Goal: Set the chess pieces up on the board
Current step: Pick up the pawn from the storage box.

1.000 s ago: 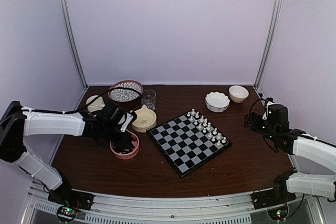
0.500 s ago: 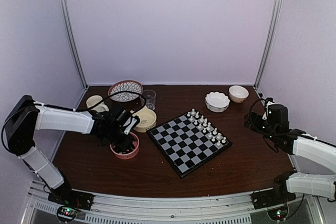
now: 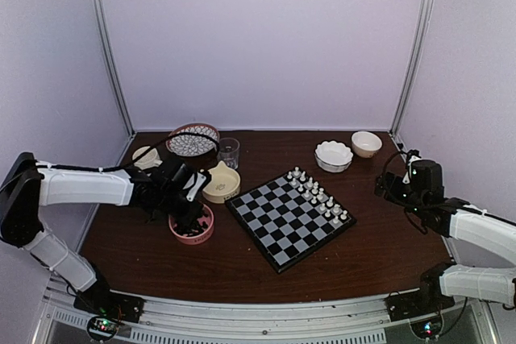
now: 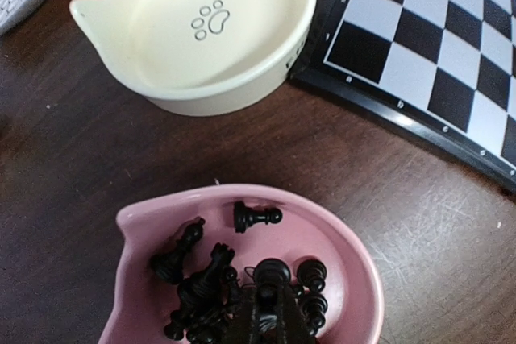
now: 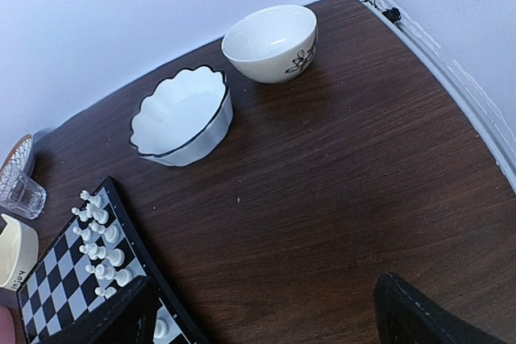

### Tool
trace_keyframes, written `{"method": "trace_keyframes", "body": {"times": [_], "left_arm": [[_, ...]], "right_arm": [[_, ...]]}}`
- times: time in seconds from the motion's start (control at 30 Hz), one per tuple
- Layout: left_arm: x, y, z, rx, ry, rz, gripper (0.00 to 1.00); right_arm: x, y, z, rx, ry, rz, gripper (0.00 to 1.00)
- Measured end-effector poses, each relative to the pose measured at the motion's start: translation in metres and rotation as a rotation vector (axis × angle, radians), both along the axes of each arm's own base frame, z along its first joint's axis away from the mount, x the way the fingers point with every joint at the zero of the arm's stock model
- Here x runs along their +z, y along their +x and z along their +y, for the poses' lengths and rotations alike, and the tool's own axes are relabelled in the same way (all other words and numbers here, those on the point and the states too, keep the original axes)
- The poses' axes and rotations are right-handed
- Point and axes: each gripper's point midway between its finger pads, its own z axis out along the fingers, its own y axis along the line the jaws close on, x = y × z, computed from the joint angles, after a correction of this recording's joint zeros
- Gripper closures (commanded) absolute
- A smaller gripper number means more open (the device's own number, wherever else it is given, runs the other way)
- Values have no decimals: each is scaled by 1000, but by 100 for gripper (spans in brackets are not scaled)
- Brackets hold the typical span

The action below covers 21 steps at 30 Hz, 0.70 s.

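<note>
Several black chess pieces (image 4: 201, 279) lie heaped in a pink bowl (image 4: 242, 195), which sits left of the board (image 3: 290, 219). My left gripper (image 4: 272, 302) reaches down into that bowl (image 3: 206, 234) and is shut on one round-headed black chess piece (image 4: 272, 271). Another black piece (image 4: 256, 217) lies alone at the bowl's far side. The board's near corner (image 4: 435, 46) shows to the right of the bowl, its squares bare. White chessmen (image 3: 316, 192) stand in two rows along the board's far-right edge. My right gripper (image 5: 266, 320) hangs open over bare table, right of the board (image 5: 56, 279).
A cream paw-print bowl (image 4: 210, 30) sits just beyond the pink one, touching the board's corner. Behind stand a patterned bowl (image 3: 193, 139), a glass (image 3: 228, 152) and a small cream cup (image 3: 146, 157). A scalloped white bowl (image 5: 181, 118) and a flowered white bowl (image 5: 270, 42) stand back right.
My left gripper has closed inside the pink bowl onto a black piece, the arm shifting slightly. The right arm has not moved.
</note>
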Motion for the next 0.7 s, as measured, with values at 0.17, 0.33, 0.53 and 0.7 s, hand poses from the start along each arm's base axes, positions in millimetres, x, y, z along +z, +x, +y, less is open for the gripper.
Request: {"method": "trace_keyframes", "body": {"times": [0.17, 0.33, 0.53, 0.7], "left_arm": [[31, -2, 2, -1, -65, -70, 96], [39, -5, -7, -18, -121, -62, 96], [59, 9, -36, -9, -220, -35, 97], [59, 30, -58, 20, -270, -30, 98]], "right_arm": [[0, 0, 0, 0, 0, 2, 4], [0, 0, 0, 1, -1, 1, 4], [0, 0, 0, 2, -3, 1, 4], [-2, 0, 2, 9, 0, 6, 4]]}}
